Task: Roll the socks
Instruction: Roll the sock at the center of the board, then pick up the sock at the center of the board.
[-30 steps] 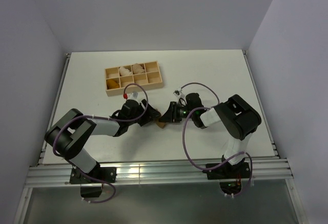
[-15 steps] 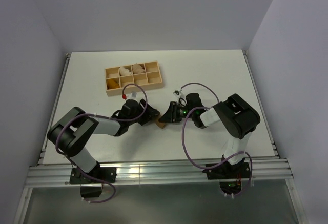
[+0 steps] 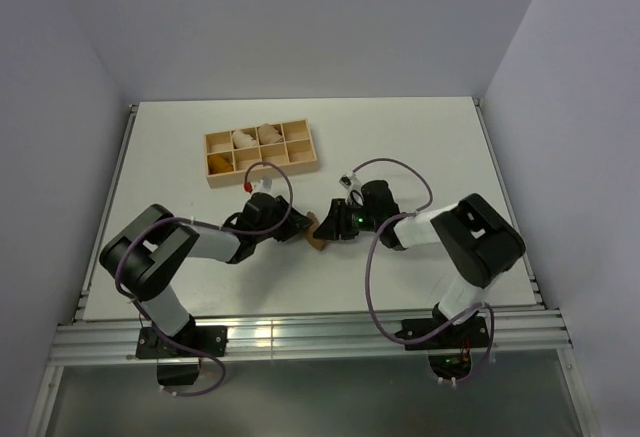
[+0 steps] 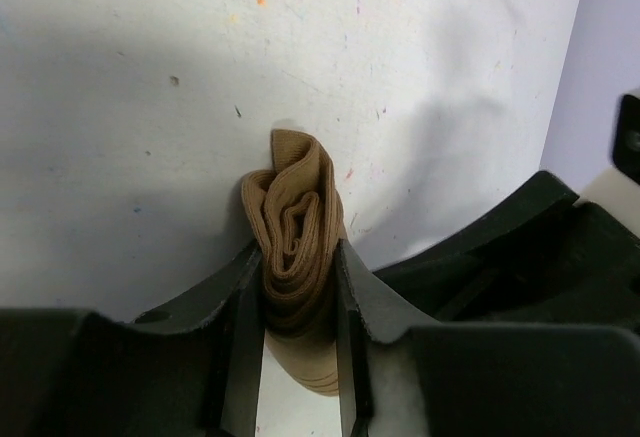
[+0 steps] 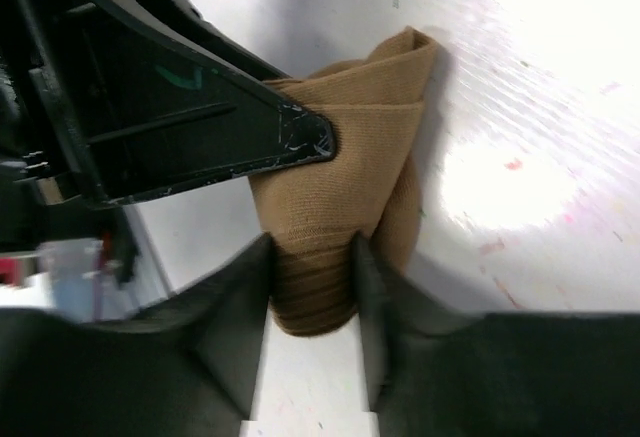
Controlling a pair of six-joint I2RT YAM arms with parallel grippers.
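An olive-brown sock [image 3: 316,235] lies bunched on the white table between my two grippers. My left gripper [image 3: 299,227] is shut on its folded, rolled end [image 4: 295,227], with the fabric pinched between both fingers [image 4: 243,327]. My right gripper [image 3: 327,225] is opening around the sock's darker ribbed cuff [image 5: 315,292]; the lighter folded body [image 5: 350,157] bulges beyond it. One finger of the left gripper [image 5: 200,127] crosses the right wrist view and presses on the sock. The mustard-orange sock is out of view, unless it is the orange piece in the tray.
A wooden tray [image 3: 261,153] with several compartments stands at the back left. It holds pale rolled bundles [image 3: 245,140] and an orange piece [image 3: 220,163]. Walls close in on three sides. Both arms reach inward and nearly touch at mid-table.
Both grippers have drawn a little closer together over the sock. The left arm's elbow has shifted slightly right. The left gripper holds the sock while the right one lets go.
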